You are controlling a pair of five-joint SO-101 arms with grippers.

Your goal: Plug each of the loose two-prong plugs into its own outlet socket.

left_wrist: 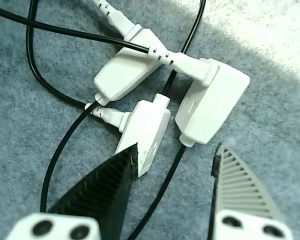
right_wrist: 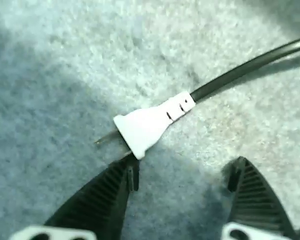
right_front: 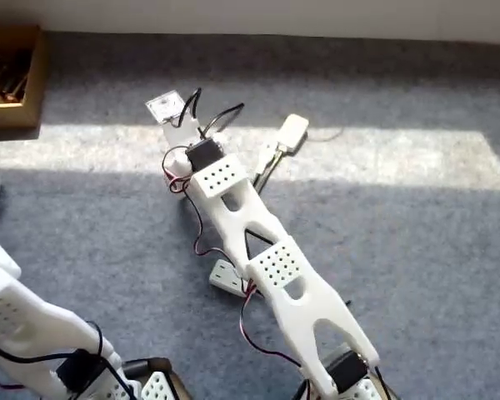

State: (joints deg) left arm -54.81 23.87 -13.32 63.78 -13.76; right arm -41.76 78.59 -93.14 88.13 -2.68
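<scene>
The counter (grey carpet) carries a white plug just before the right fingers, and corded sockets just before the left fingers.

Grey-blue carpet covers the floor. A band of sunlight crosses it just ahead of the right pincer, whose tips hang over shade. Far beyond runs a pale wall; a wooden box stands well off to the pincer's left.
</scene>
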